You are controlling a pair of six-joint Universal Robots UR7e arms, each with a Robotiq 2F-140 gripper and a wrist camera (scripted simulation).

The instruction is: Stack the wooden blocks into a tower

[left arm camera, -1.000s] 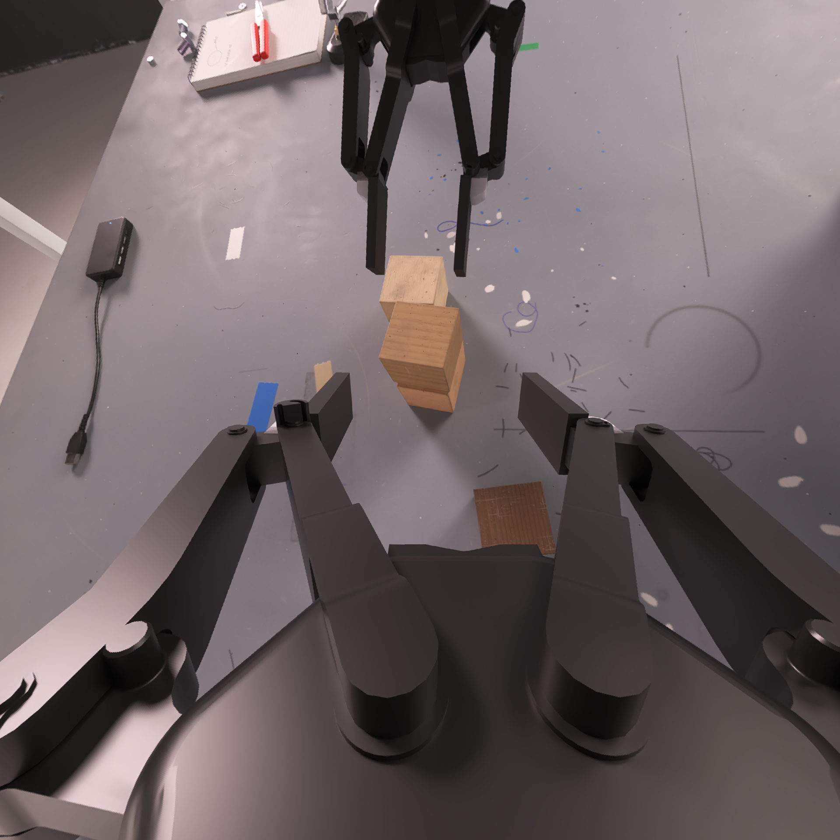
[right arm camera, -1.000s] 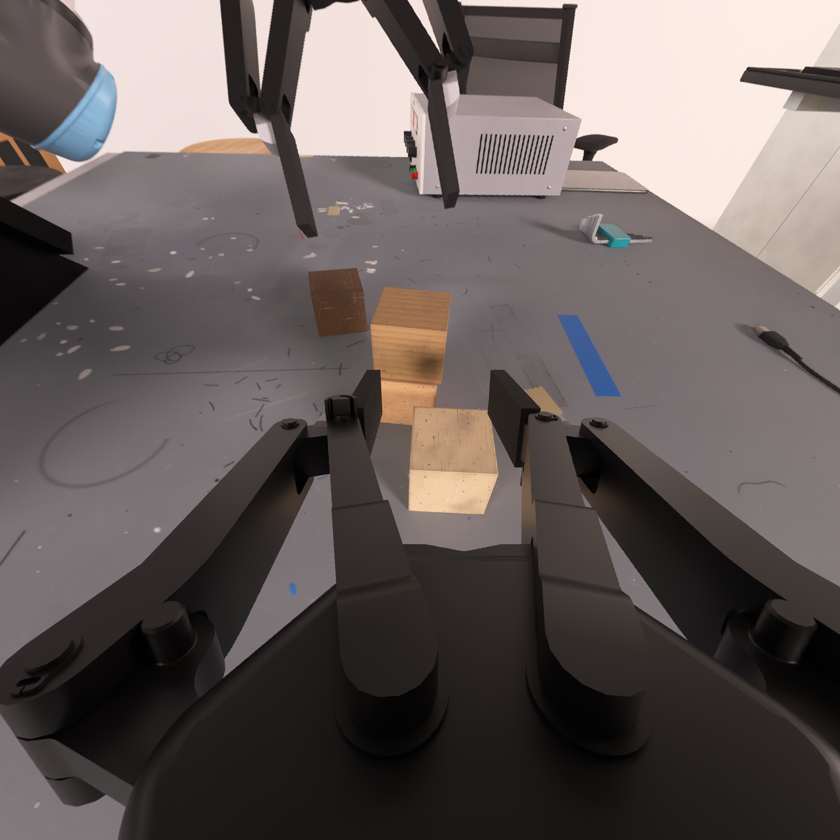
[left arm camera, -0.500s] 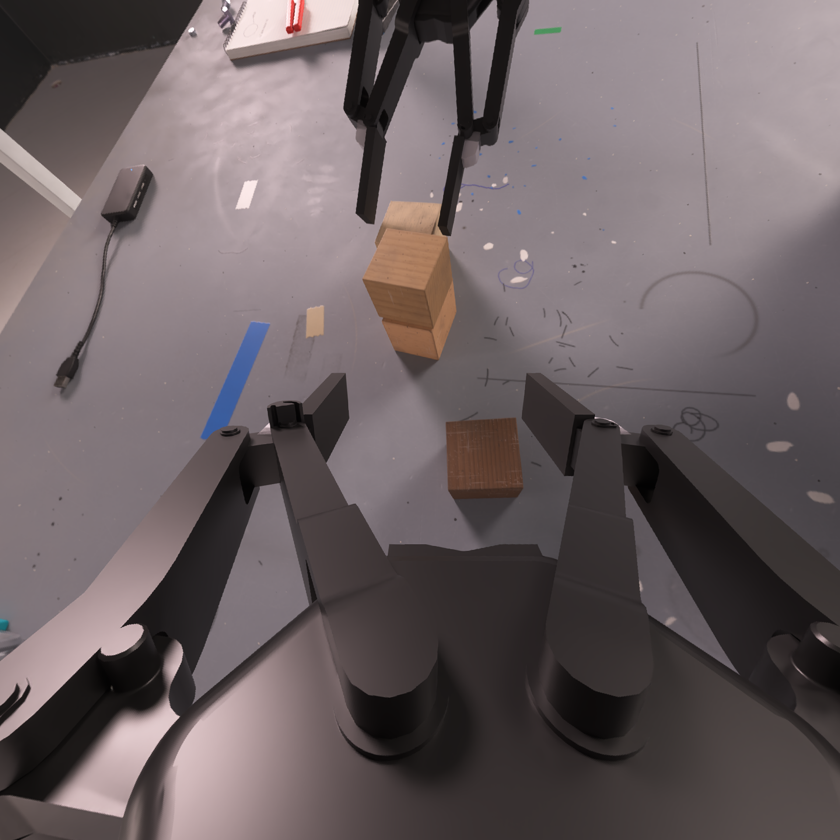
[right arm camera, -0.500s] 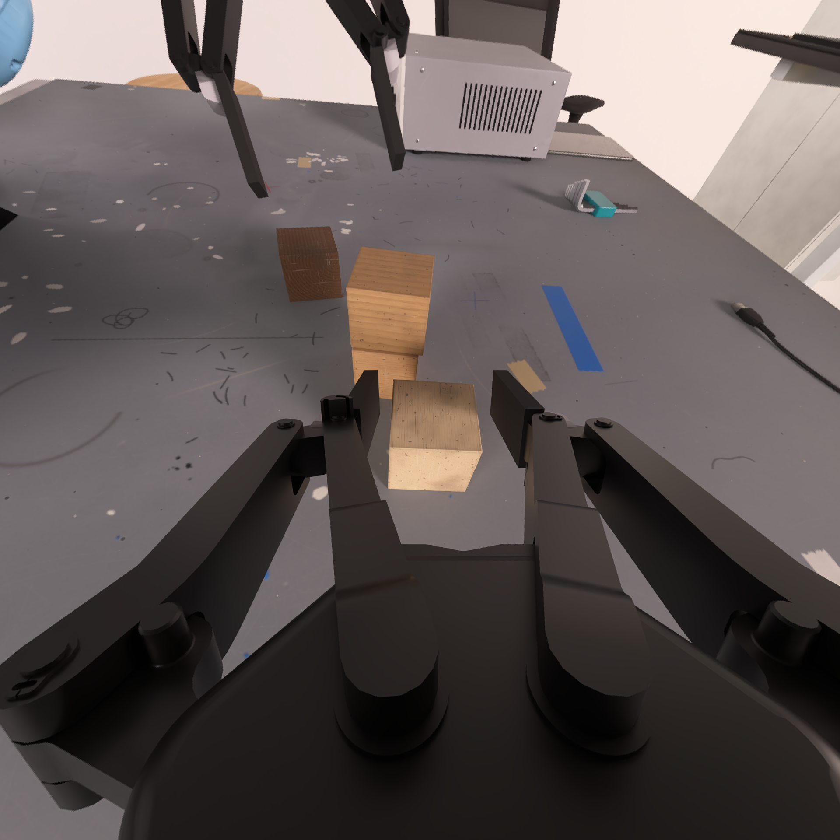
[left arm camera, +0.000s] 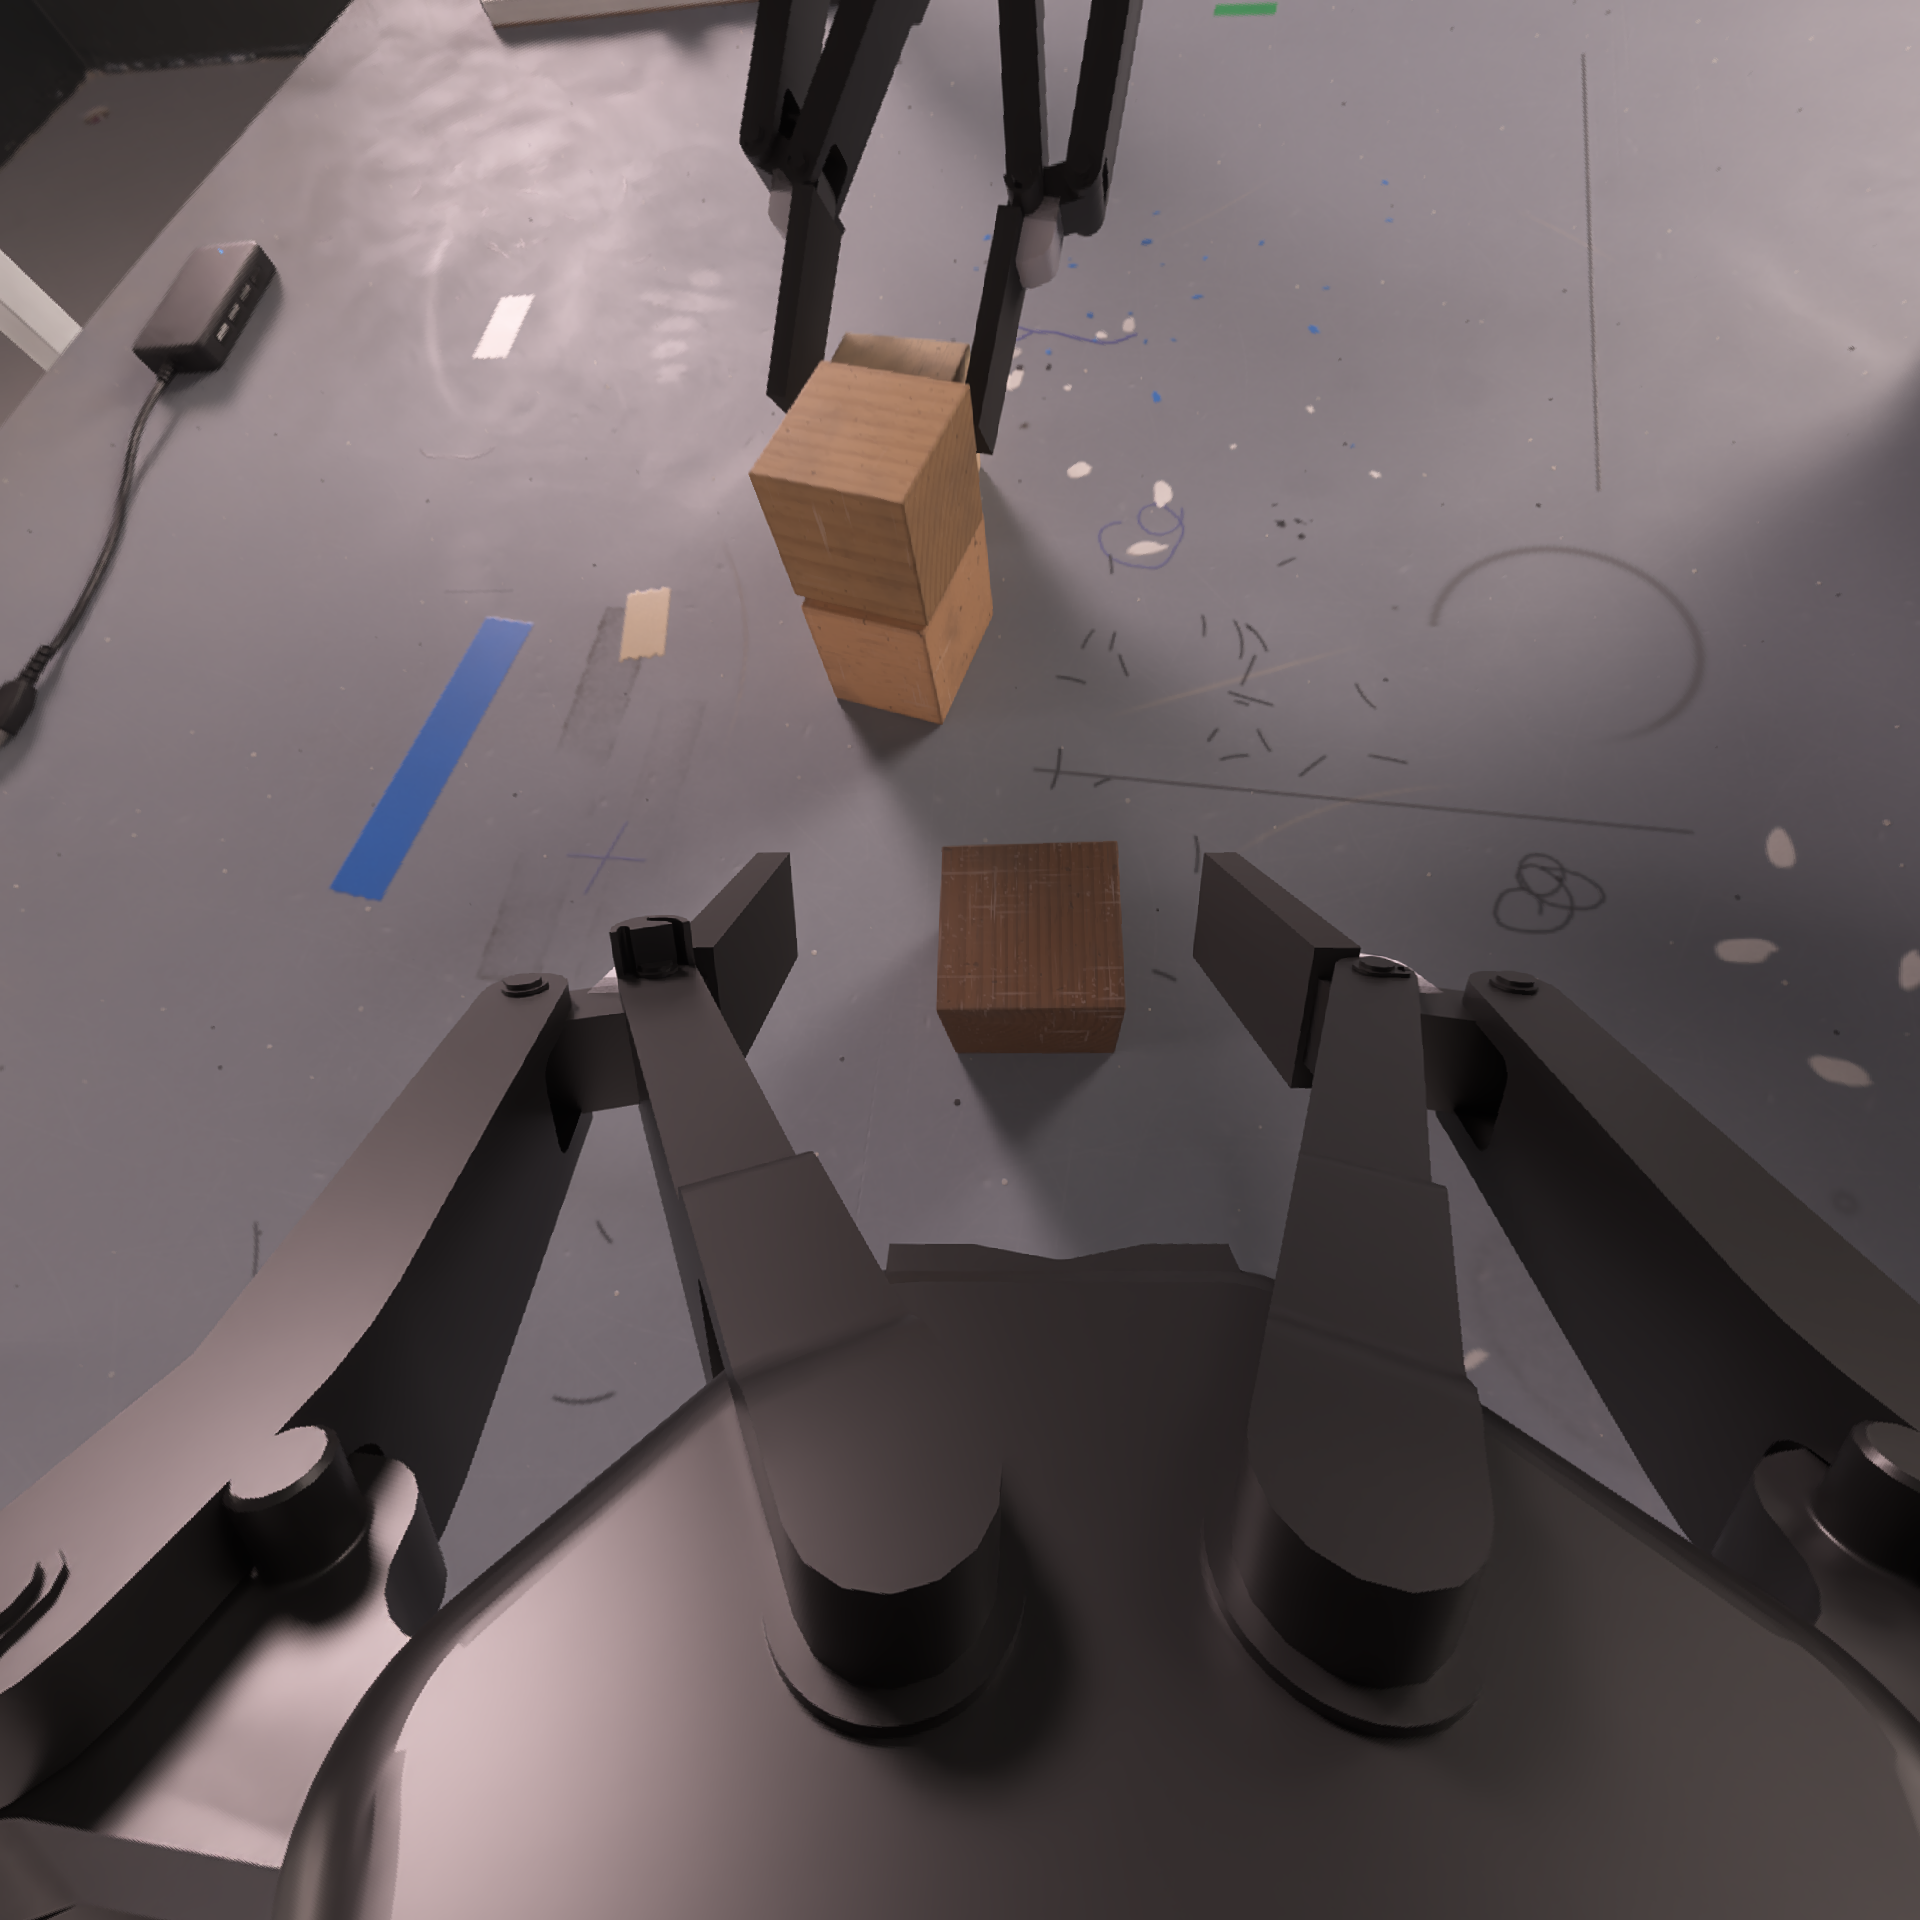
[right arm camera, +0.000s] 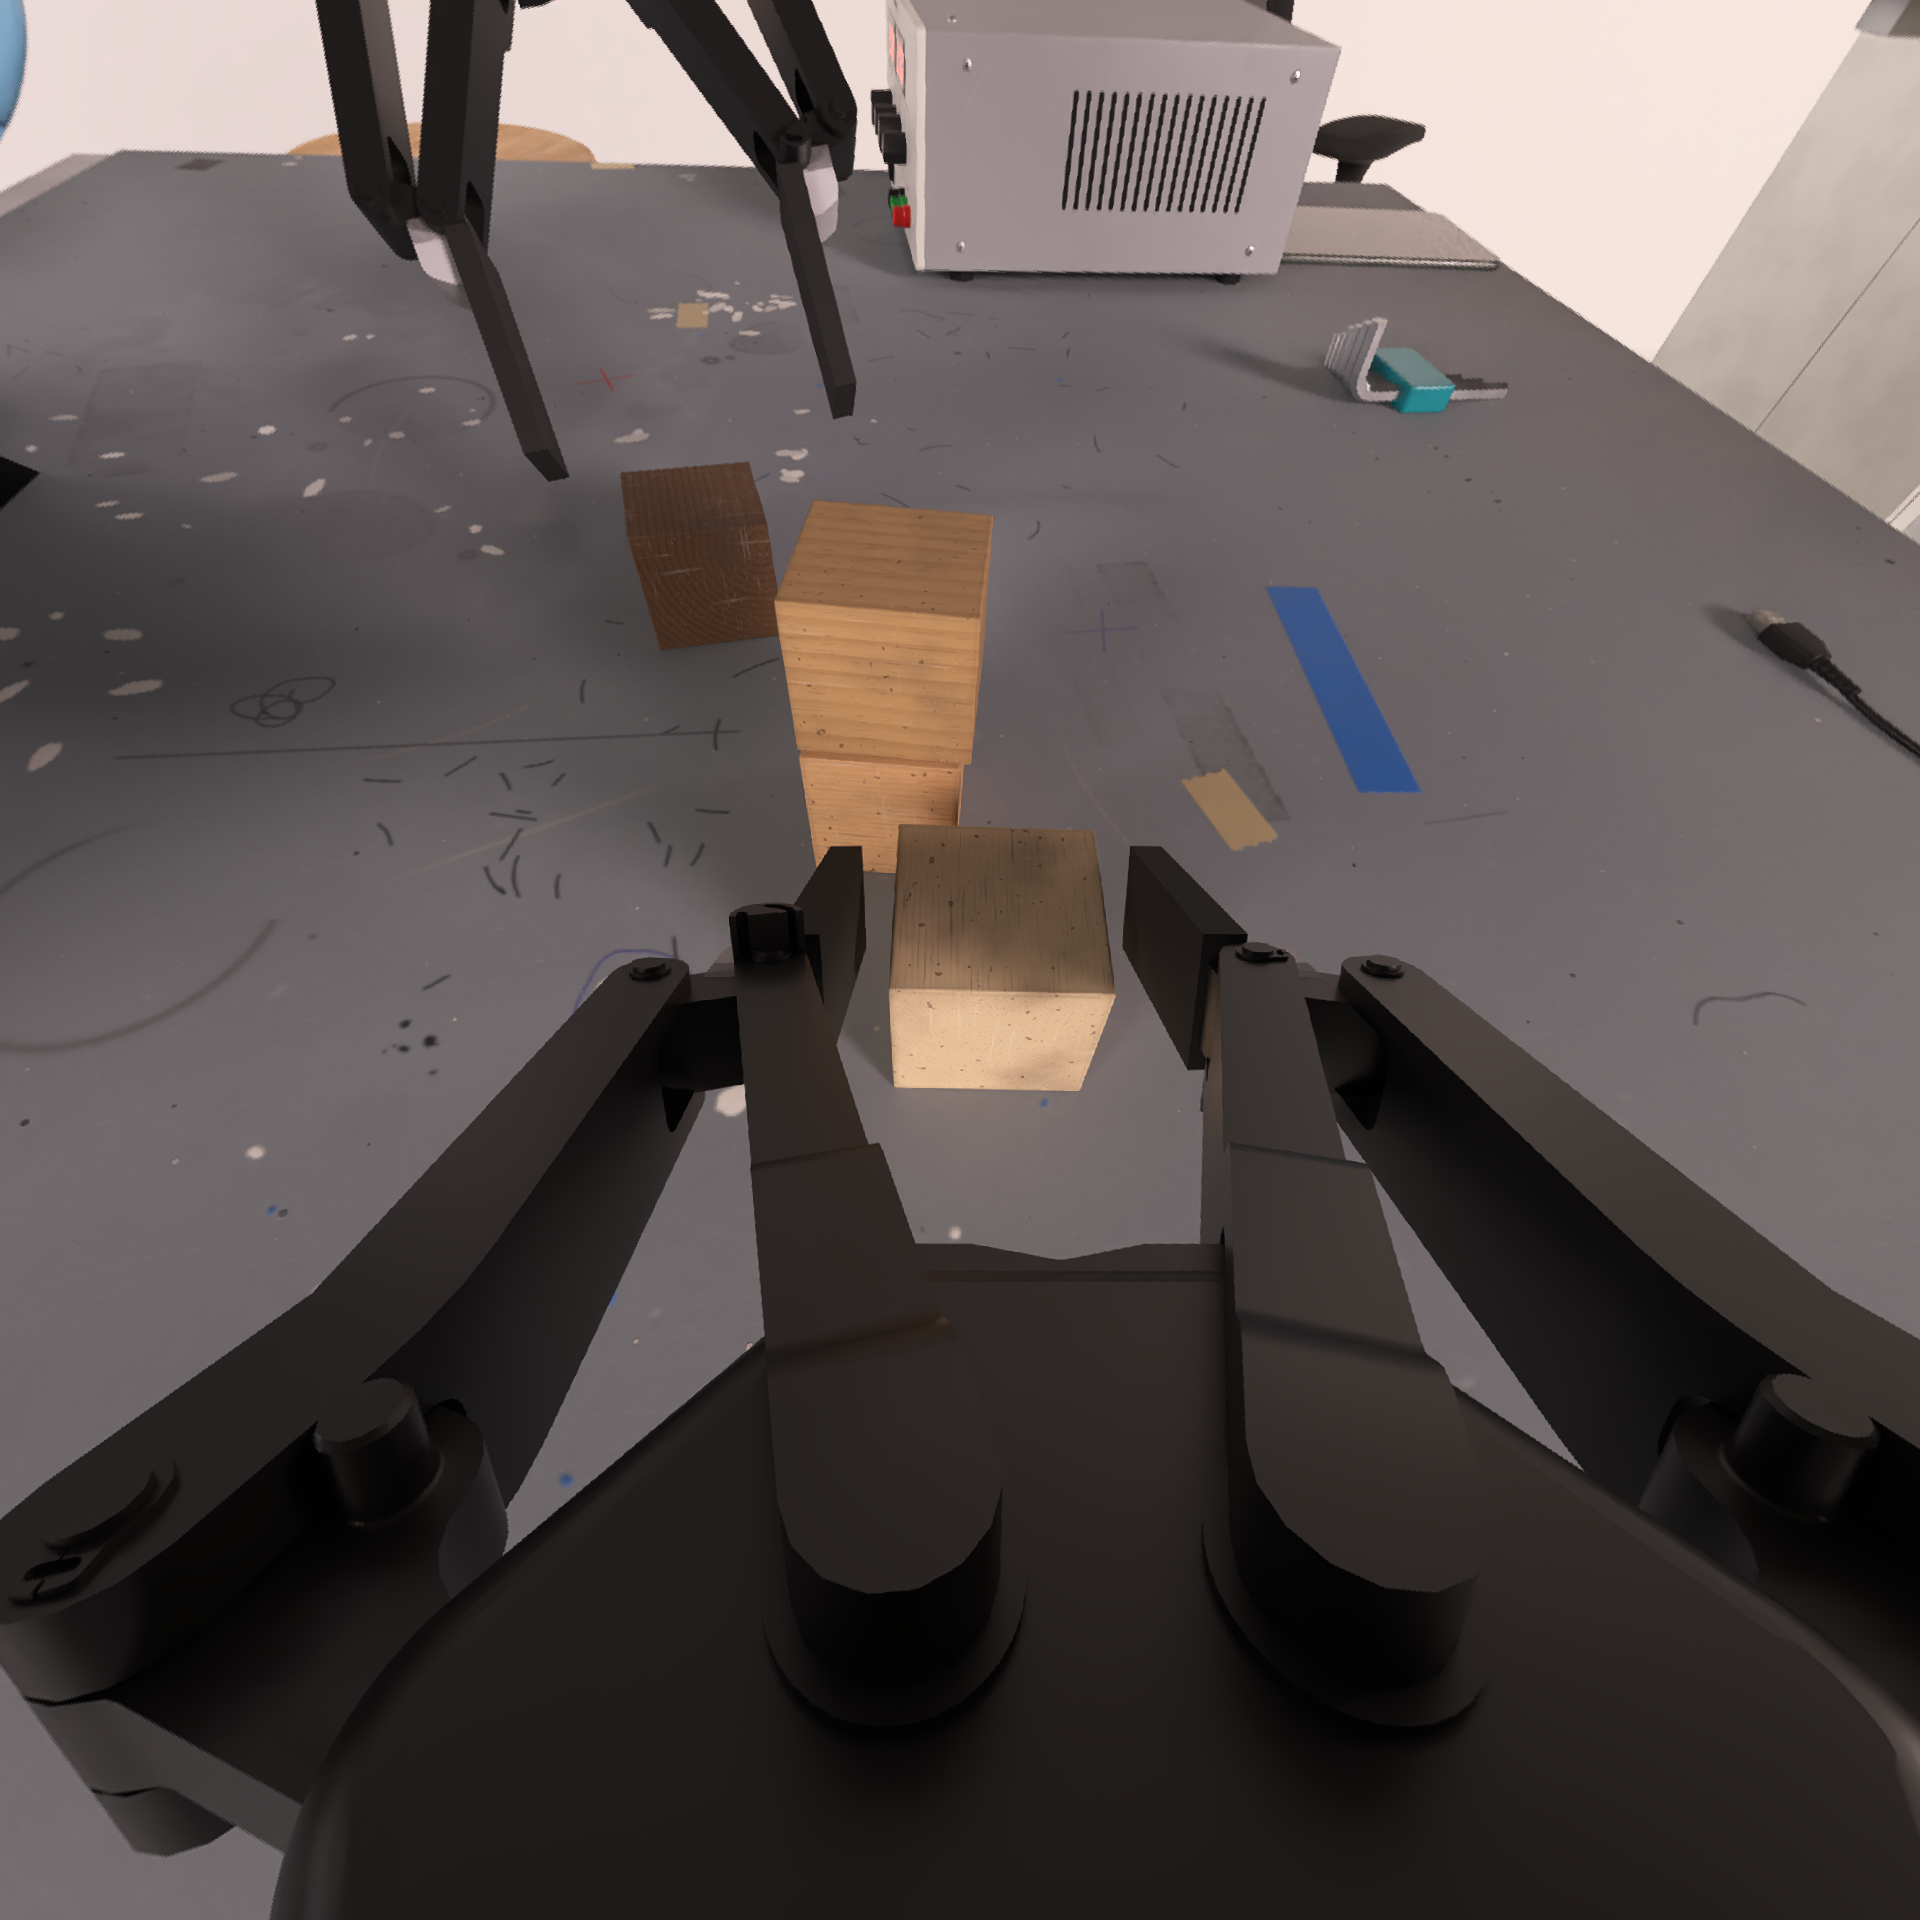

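Note:
Two tan wooden blocks stand stacked, the upper block (left arm camera: 868, 488) (right arm camera: 883, 634) on the lower block (left arm camera: 894, 655) (right arm camera: 883, 821). A dark brown block (left arm camera: 1029, 945) (right arm camera: 696, 551) lies on the grey table (left arm camera: 1455, 312) between the open fingers of my left gripper (left arm camera: 992, 935), untouched. A pale block (right arm camera: 997, 956) lies just in front of the stack, between the open fingers of my right gripper (right arm camera: 997, 894), with small gaps on both sides. In the left wrist view the pale block (left arm camera: 904, 358) is mostly hidden behind the stack. The left gripper (right arm camera: 694, 436) hovers above the dark block.
A grey power supply box (right arm camera: 1112, 135) stands at the table's far edge, with a hex key set (right arm camera: 1392, 374) to its right. A blue tape strip (left arm camera: 431, 758) (right arm camera: 1340, 686), a black hub with cable (left arm camera: 208, 307) and a cable plug (right arm camera: 1787, 639) lie to the sides.
My left gripper has shifted so that the dark brown block now lies nearer its fingertips. My right gripper has come down around the pale block. Both stay open.

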